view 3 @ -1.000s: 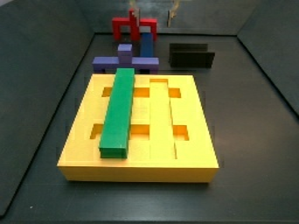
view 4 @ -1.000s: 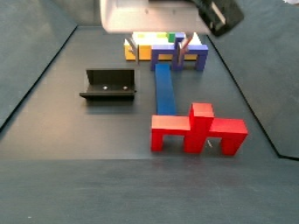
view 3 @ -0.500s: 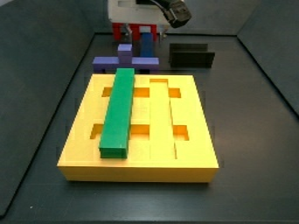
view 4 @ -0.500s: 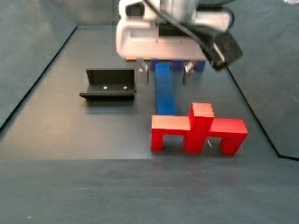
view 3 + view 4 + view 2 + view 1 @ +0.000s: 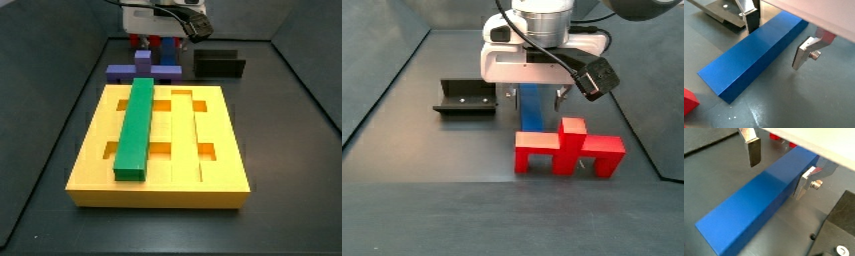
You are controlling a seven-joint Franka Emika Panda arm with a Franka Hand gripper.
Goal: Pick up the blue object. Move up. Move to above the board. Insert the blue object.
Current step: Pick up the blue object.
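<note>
The blue object [image 5: 754, 205] is a long dark-blue bar lying flat on the dark floor; it also shows in the other wrist view [image 5: 751, 57] and in a side view [image 5: 532, 118]. My gripper [image 5: 777, 167] is open and low over the bar, one finger on each long side, with gaps to the bar; it shows the same way in the other wrist view [image 5: 777, 36] and in both side views [image 5: 533, 93] [image 5: 160, 42]. The board [image 5: 214, 165] is a yellow grooved slab well away from the gripper, with a green bar [image 5: 136, 125] lying in one groove.
A purple-blue cross piece [image 5: 128, 72] lies between the board and the gripper. A red arch piece [image 5: 569, 148] stands at the bar's end, also in a wrist view [image 5: 689, 100]. The dark fixture [image 5: 465, 98] stands beside the bar, close to one finger [image 5: 750, 20].
My gripper has come down from above into view and now straddles the blue bar, still open. The bar, board and other pieces have not moved.
</note>
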